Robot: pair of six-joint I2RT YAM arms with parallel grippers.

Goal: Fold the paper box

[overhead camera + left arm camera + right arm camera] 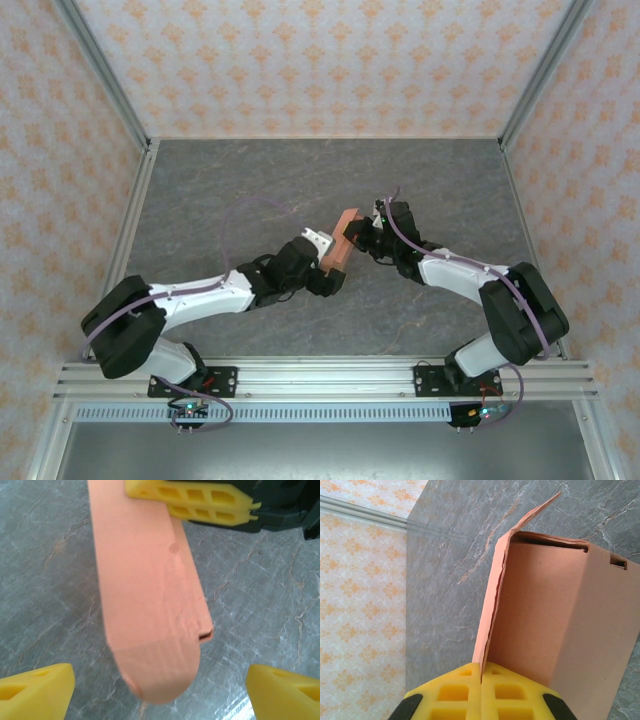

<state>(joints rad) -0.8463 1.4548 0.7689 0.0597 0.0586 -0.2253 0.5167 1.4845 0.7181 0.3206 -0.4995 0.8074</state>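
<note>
Top external: grey marbled table [220, 200], floral-papered walls [320, 60]. Above the table's centre, the right gripper [481, 672] pinches the paper box [342, 250] flap; the left gripper [160, 687] is spread wide, clear of it.

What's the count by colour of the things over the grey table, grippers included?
Salmon-orange: 1, the paper box
Yellow-fingered: 2, the left gripper, open around the box's end, and the right gripper, shut on the box's flap
Total: 3
</note>
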